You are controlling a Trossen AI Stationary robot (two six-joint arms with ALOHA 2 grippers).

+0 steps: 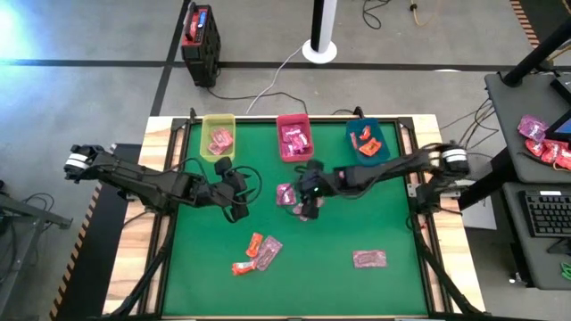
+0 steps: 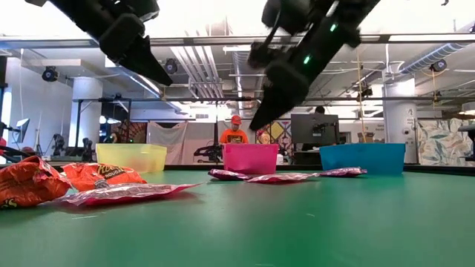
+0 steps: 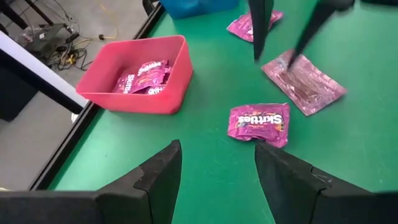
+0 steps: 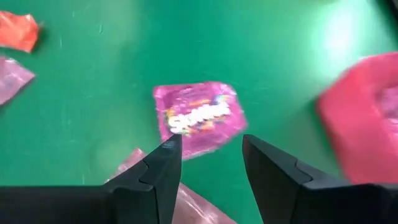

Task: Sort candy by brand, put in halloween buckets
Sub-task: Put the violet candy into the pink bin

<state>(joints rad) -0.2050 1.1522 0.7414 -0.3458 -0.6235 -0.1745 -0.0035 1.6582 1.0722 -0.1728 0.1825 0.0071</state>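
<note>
Three bins stand along the table's far edge: yellow-green (image 1: 219, 135), pink-red (image 1: 294, 136) and blue (image 1: 366, 141), each with packets inside. At mid-table a magenta Skittles packet (image 4: 199, 118) (image 3: 258, 122) lies flat beside a paler pink packet (image 3: 303, 81). My right gripper (image 4: 208, 162) (image 1: 308, 203) hovers open above these two, clear of the table in the low view (image 2: 260, 119). My left gripper (image 3: 217, 168) (image 1: 236, 203) is open, raised to their left, pointing toward them. Nearer me lie orange-red packets (image 1: 254, 242) (image 1: 241, 267) and pink ones (image 1: 269, 253) (image 1: 368, 259).
A third magenta packet (image 3: 252, 25) lies toward the blue bin. The two grippers are close together over mid-table. Free green surface lies on the table's right and near sides. A black-and-red box (image 1: 200, 43) stands on the floor beyond the table.
</note>
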